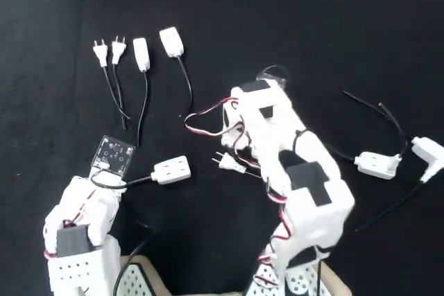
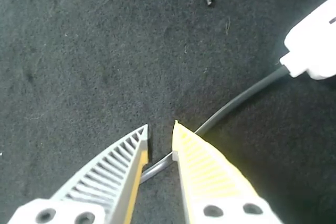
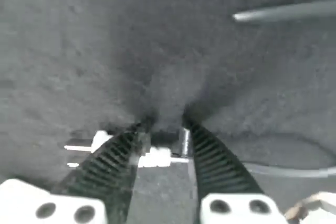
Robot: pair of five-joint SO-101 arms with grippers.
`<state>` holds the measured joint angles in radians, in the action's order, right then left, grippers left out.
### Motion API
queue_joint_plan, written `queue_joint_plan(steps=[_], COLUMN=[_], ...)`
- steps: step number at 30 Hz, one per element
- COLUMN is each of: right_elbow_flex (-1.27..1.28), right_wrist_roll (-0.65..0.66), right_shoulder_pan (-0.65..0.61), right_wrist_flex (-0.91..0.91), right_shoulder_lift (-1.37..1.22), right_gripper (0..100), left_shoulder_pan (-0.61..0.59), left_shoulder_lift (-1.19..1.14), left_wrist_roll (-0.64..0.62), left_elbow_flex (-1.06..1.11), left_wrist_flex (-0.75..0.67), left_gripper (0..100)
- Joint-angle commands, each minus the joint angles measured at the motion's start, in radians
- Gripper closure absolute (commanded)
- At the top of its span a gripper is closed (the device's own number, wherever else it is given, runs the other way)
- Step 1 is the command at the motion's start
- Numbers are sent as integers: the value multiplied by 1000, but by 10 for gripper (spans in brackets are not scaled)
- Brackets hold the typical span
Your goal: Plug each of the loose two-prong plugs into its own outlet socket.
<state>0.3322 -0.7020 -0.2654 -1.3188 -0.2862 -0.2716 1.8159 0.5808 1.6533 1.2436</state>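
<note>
Two-prong plug (image 3: 155,157) is between the jaws of the right pincer (image 3: 164,124). The left pincer (image 2: 160,127) is over the cable (image 2: 236,100) of the socket (image 1: 171,169). Not held, the socket could swivel during insertion.

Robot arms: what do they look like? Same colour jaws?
The left arm and right arm are blocky white plastic with black motors. Red, white and black wires loop along the right one. The ribbed, pointed jaws differ: left grey and yellow, right black.
</note>
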Motion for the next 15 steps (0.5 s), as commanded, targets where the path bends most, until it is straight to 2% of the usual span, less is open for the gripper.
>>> queue_joint_plan(steps=[1, 4, 9, 15], right_elbow_flex=[-41, -68, -240, -151], right_wrist_roll=[9, 52, 103, 390], right_shoulder_pan=[9, 32, 167, 190], right_wrist_flex=[-37, -97, -313, -434], right_shoulder_lift=[54, 76, 163, 211], right_gripper=[884, 885, 885, 903], left_shoulder_pan=[1, 1, 1, 1], left_shoulder_lift=[2, 2, 2, 2], left_wrist_roll=[5, 5, 5, 5], left_elbow_flex=[-7, -7, -7, -7], left_wrist_flex=[2, 2, 2, 3], left_gripper=[909, 909, 909, 909])
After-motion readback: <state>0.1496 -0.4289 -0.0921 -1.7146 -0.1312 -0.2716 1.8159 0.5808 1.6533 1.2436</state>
